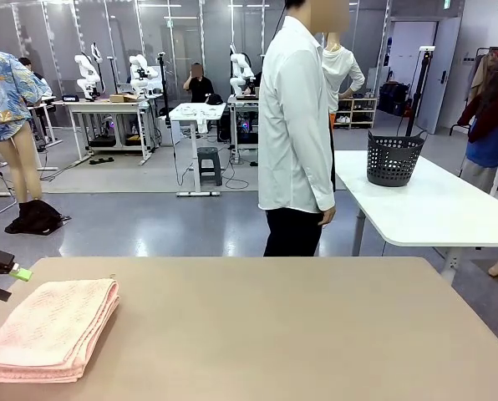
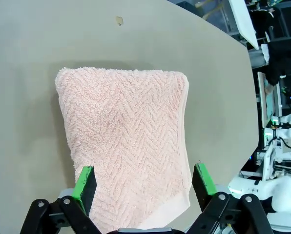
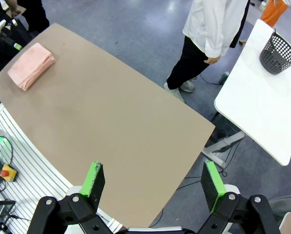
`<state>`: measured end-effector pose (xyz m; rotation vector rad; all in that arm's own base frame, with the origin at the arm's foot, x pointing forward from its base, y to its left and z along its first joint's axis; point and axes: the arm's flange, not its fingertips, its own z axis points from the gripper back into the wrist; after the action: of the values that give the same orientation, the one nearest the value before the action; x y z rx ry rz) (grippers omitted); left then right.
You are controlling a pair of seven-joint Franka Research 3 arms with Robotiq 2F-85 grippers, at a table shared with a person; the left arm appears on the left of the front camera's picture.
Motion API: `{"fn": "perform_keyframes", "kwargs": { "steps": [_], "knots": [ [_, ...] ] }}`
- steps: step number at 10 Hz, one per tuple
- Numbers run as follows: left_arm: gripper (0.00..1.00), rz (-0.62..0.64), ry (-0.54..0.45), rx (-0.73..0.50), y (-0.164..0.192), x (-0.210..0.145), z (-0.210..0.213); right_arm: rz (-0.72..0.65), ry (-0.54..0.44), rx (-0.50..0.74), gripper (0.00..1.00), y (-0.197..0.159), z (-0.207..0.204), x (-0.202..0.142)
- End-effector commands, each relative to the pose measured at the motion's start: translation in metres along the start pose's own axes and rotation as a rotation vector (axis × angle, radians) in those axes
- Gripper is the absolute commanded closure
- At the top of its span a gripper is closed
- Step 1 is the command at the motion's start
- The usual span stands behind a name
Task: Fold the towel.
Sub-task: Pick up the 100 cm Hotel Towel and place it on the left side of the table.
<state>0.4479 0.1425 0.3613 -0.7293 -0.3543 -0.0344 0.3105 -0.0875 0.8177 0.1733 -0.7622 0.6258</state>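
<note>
At the table's near left corner you see the towel (image 1: 50, 328) lying folded into a neat stack; little seems left. Your left gripper (image 2: 143, 183) hangs spread above it, your right gripper (image 3: 155, 186) spread, empty.

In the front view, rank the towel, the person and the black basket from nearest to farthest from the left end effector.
1. The towel, folded on the table just beside the left end effector, at the left edge.
2. The person, standing beyond the table's far side, centre.
3. The black basket, on the white table, far right.
</note>
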Motion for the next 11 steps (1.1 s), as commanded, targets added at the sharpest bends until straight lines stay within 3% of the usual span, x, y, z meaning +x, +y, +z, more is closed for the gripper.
{"fn": "perform_keyframes", "kwargs": {
  "steps": [1,11],
  "knots": [
    [0.0,-0.012,0.008,-0.014,0.0012,0.0046,0.0016,-0.013,0.008,-0.001,0.0,0.0009,-0.0001,0.0011],
    [0.0,-0.012,0.008,-0.014,0.0012,0.0046,0.0016,-0.013,0.008,-0.001,0.0,0.0009,-0.0001,0.0011]
  ]
}}
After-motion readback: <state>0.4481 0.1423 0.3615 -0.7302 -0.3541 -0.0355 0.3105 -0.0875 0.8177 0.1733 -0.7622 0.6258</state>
